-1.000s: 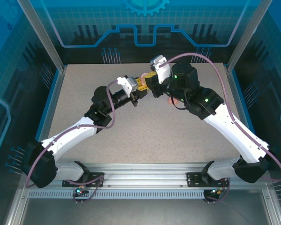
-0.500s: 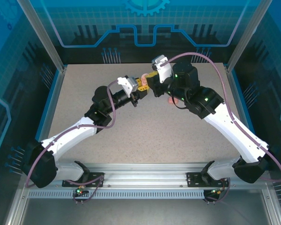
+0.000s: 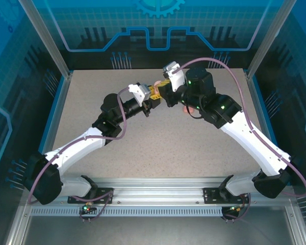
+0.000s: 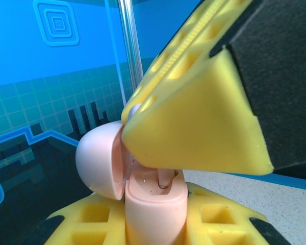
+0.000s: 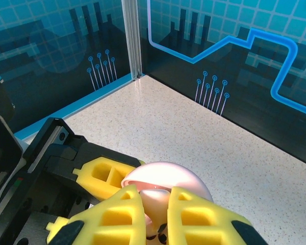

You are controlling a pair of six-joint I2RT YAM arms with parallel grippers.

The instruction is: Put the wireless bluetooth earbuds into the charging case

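Stem of salmon-pink earbud (image 4: 163, 178), pinched in right gripper (image 5: 156, 201), points down into open pink charging case (image 4: 155, 204) clamped by left gripper (image 4: 155, 227).

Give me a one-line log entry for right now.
left gripper: shut on charging case, lid open | right gripper: shut on earbud, stem at case socket | phase: inserting

You've swung the right arm (image 3: 245, 133) slightly left, elbow and shoulder link shifted that way. Right hand (image 3: 161, 88) with its pink earbud (image 4: 163, 179) now tipped a bit more over the charging case (image 4: 155, 206). Small move.
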